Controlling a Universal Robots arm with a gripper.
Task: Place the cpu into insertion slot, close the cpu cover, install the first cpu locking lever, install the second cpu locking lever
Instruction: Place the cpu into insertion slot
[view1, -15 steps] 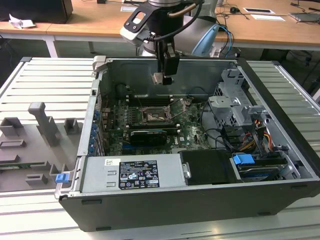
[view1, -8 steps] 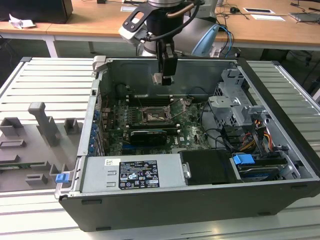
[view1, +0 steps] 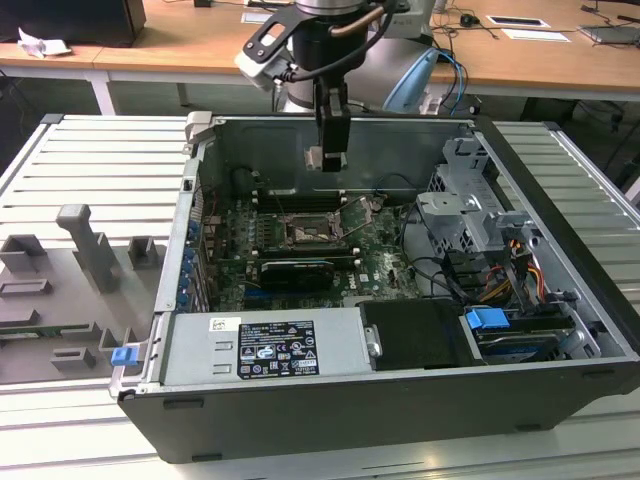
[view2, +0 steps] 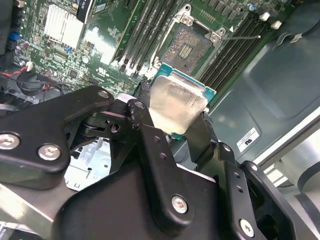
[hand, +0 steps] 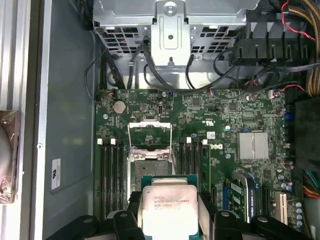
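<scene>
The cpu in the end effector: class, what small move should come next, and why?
Probably lower the cpu gently toward the insertion slot: the end effector grips it above the motherboard, the cpu cover stands open, and the slot looks bare.

One cpu (view2: 177, 102), one insertion slot (view2: 187, 48)

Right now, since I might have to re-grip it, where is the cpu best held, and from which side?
By two opposite edges, coming from its metal-face side. The cpu is thin, flat and square, so only the edges offer purchase, and this leaves the underside free for the insertion slot. The gripper pinches it that way, jaws on opposite edges.
</scene>
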